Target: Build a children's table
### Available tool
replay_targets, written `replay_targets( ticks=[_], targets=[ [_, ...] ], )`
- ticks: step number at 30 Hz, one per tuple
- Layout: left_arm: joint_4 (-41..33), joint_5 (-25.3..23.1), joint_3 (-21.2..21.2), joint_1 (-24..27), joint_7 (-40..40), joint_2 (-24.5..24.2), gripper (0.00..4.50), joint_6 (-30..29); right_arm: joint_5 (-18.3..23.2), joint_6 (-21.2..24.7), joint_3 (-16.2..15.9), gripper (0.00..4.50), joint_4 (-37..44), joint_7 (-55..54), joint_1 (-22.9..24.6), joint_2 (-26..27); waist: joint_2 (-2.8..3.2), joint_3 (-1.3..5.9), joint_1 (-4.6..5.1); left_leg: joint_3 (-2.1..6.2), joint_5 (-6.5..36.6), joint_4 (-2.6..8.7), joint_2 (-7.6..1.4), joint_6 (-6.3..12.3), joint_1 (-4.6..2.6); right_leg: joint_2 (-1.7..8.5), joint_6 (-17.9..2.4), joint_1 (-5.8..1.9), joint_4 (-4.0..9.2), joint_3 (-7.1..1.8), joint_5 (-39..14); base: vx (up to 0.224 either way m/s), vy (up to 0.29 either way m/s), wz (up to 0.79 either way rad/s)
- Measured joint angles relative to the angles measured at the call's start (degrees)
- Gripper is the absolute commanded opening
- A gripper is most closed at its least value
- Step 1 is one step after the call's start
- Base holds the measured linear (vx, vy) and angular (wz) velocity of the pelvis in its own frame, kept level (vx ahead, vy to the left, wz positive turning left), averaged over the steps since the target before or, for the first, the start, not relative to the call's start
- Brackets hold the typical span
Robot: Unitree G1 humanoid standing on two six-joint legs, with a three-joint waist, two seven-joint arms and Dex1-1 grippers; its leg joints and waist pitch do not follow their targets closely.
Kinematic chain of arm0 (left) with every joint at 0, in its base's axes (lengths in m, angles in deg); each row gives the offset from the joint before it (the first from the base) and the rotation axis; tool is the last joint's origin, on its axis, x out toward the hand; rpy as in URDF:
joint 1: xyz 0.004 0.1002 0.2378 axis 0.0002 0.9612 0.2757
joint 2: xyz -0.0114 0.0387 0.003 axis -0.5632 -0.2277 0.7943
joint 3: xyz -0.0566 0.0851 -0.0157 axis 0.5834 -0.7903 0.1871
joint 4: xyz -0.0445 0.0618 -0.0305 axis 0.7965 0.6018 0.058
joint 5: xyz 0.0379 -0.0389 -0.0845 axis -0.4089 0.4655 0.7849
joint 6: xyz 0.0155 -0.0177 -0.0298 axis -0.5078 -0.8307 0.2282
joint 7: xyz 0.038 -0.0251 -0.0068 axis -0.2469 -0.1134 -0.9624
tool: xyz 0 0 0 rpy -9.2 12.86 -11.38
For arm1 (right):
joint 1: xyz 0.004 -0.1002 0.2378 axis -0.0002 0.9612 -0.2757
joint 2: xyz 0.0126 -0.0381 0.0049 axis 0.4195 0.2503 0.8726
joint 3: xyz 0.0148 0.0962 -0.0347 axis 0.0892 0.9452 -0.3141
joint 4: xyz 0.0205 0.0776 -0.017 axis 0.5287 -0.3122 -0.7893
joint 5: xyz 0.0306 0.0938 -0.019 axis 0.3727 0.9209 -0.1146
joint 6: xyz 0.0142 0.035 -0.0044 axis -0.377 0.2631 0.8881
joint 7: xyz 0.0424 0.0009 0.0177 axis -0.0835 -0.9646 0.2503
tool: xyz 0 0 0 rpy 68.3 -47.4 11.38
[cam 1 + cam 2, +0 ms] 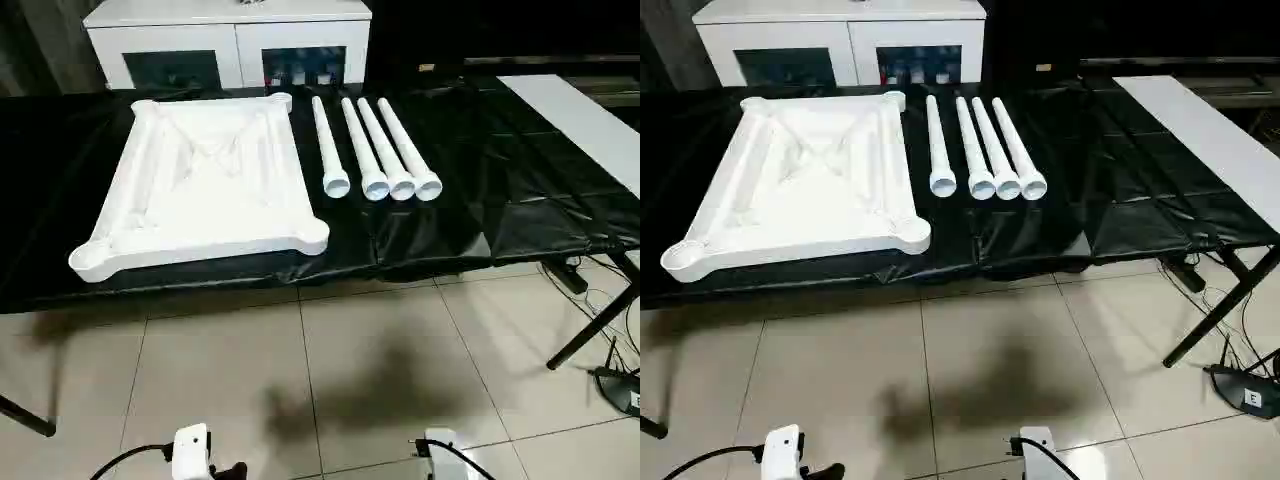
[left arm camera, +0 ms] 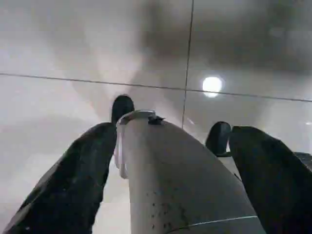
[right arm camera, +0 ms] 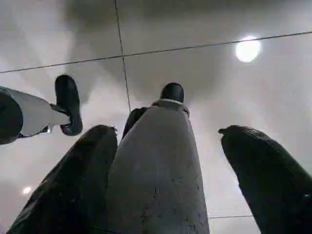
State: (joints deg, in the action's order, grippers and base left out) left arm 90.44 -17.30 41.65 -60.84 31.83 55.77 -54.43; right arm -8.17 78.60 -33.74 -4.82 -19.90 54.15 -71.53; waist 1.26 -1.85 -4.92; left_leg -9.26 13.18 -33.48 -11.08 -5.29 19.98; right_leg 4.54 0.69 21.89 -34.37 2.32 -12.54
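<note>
- tabletop [image 1: 205,185] lying ribs-up on the black counter [image 1: 480,200]
- four legs [image 1: 378,150] lined up just beside it
- left tool [image 2: 165,161] and right tool [image 3: 161,175] both spread wide, holding nothing, over floor tiles

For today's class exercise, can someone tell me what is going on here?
A humanoid robot faces a black-covered table. The white tabletop lies underside up, untouched; four white legs lie side by side to its right. Both end effectors, left and right, hang open and empty over the tiled floor. Assembly has not begun.
</note>
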Motion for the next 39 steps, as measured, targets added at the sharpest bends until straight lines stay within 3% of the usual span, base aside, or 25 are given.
replay_targets(
  ticks=[1, 2, 3, 4, 5, 6, 10, 15, 21, 23, 27, 30, 33, 35, 39],
  targets=[
    [0.0, 0.0, 0.0, 0.0, 0.0, 0.0, 4.16, 0.0, 0.0, 0.0, 0.0, 3.79, 0.0, 0.0, 0.0, 0.0, 0.0, 0.0, 0.0, 0.0, 0.0, 0.0, 0.0, 0.0, 0.0, 0.0, 0.0, 0.0, 0.0, 0.0, 0.0, 0.0, 0.0, 0.0],
    [2.85, -1.43, -1.06, -2.2, -1.49, 0.5, 4.16, -0.89, 0.0, 0.95, 0.44, 3.79, -0.21, 0.49, -0.22, -0.47, 1.94, -0.19, -0.14, 0.21, 0.01, -0.24, -0.05, 0.0, -0.02, -0.05, -0.1, -0.04, 0.09, 0.25, 0.02, 0.0, 0.0, 0.0],
    [7.48, -4.2, -3.19, -7.13, -4.01, 0.85, 4.16, -4.24, -0.16, 3.29, 0.82, 3.79, -1.3, 1.03, -2.19, -1.92, 2.37, -0.14, -0.03, 0.28, 0.06, -0.65, -0.08, 0.12, 0.14, -0.07, -0.15, -0.28, 0.3, 0.28, 0.23, 0.0, 0.0, 0.0],
    [8.86, -6.31, -4.86, -9.0, -5.23, 1.17, 4.16, -6.09, -0.16, 4.56, 1.15, 3.79, -1.44, 1.12, -4.09, -2.62, 3.0, -0.26, 0.75, -0.53, 0.07, -0.51, 0.07, 0.17, 0.1, 0.39, -0.1, -0.12, 0.24, -0.11, 0.37, 0.0, 0.0, 0.0],
    [9.14, -7.32, -5.8, -9.33, -5.35, 1.31, 4.16, -6.7, -0.15, 4.72, 1.46, 3.79, -1.43, 0.95, -5.0, -2.63, 3.66, -0.14, 1.56, -0.86, 0.1, -0.29, 0.3, 0.23, 0.1, 0.73, -0.02, -0.13, 0.13, -0.2, 0.35, -0.048, 0.058, 0.05],
    [9.22, -7.86, -6.3, -9.4, -5.46, 1.18, 4.16, -6.94, -0.16, 4.64, 1.52, 3.79, -1.4, 0.68, -5.21, -2.61, 3.89, 0.02, 2.18, -0.94, 0.11, -0.21, 0.31, 0.27, 0.0, 0.77, 0.1, -0.15, 0.1, -0.22, 0.27, 0.0, 0.0, 0.0],
    [9.6, -8.19, -6.34, -8.85, -6.7, 0.75, 4.5, -6.38, -0.21, 3.32, 1.76, 4.18, -1.7, -0.28, -5.26, -2.4, 3.65, -0.02, 2.86, -0.64, -0.07, -0.17, 0.03, 0.52, 0.2, 0.64, 0.28, 0.05, -0.01, 0.3, 0.15, 0.0, 0.0, 0.0],
    [10.84, -8.07, -4.32, -10.09, -8.26, -1.31, 4.5, -3.5, -0.86, 1.06, 2.5, 4.44, -1.55, -0.58, -7.56, -3.29, 3.55, -0.1, 3.09, -0.66, -0.23, -0.41, 0.1, 0.82, 0.42, 0.73, 0.25, 0.06, 0.08, 0.31, 0.16, 0.0, 0.0, 0.0],
    [9.35, -6.54, -2.06, -10.46, -7.02, -4.18, 4.5, 2.86, -2.47, -1.32, 1.02, 4.44, -0.34, 2.19, -10.58, -3.46, 3.23, -0.18, 3.01, -0.7, -0.32, -0.43, 0.09, 1.05, 0.45, 0.76, 0.23, 0.08, 0.12, 0.34, 0.17, 0.0, 0.0, 0.0],
    [6.74, -6.29, -2.09, -8.29, -4.56, -4.53, 4.5, 8.2, -4.04, -4.14, -0.05, 4.44, -0.47, 3.45, -10.98, -3.11, 2.78, -0.17, 3.02, -0.73, -0.34, -0.4, 0.08, 1.17, 0.54, 0.76, 0.2, 0.11, 0.13, 0.34, 0.14, 0.0, 0.0, 0.0],
    [2.82, -7.17, -3.39, -4.75, 0.02, -5.77, 4.5, 13.83, -5.95, -9.4, -1.8, 4.44, -0.46, 6.91, -8.54, -3.99, 2.12, -0.14, 2.63, -0.75, -0.3, -0.42, 0.04, 1.26, 0.56, 0.77, 0.12, 0.12, 0.24, 0.41, 0.09, 0.0, 0.0, 0.0],
    [-2.21, -8.2, -5.36, -0.87, 3.77, -7.45, 4.5, 17.71, -6.95, -14.36, -4.36, 4.44, 4.49, 13.42, -3.48, -6.61, 1.91, -0.23, 2.51, -0.85, -0.24, -0.47, 0.06, 1.36, 0.61, 0.81, 0.12, 0.13, 0.3, 0.36, 0.09, 0.0, 0.0, 0.0],
    [-11.28, -8.25, -6.57, 3.89, 6.96, -8.7, 4.5, 20.69, -6.75, -18.96, -7.03, 4.44, 13.86, 23.08, 1.07, -9.29, 1.73, -0.34, 2.66, -0.88, -0.12, -0.48, 0.0, 1.15, 0.79, 0.79, 0.12, 0.1, 0.25, 0.35, 0.09, 0.0, 0.0, 0.0],
    [-18.31, -7.99, -7.01, 6.62, 9.15, -9.55, 4.5, 22.1, -3.9, -18.26, -7.45, 4.44, 23.37, 29.78, 4.03, -10.61, 1.6, -0.45, 2.73, -0.88, -0.07, -0.45, -0.07, 1.04, 0.81, 0.75, 0.13, 0.11, 0.23, 0.36, 0.1, 0.0, 0.0, 0.0],
    [-36.47, -2.8, -5.81, 12.17, 14.25, -11.92, 4.5, 20.73, 6.67, -7.69, -7.57, 4.44, 54.55, 38.74, 9.37, -17.6, 1.74, -0.66, 2.25, -0.89, -0.1, -0.52, -0.07, 1.06, 0.79, 0.73, 0.19, 0.08, 0.16, 0.29, 0.15, 0.0, 0.0, 0.0]
  ],
)
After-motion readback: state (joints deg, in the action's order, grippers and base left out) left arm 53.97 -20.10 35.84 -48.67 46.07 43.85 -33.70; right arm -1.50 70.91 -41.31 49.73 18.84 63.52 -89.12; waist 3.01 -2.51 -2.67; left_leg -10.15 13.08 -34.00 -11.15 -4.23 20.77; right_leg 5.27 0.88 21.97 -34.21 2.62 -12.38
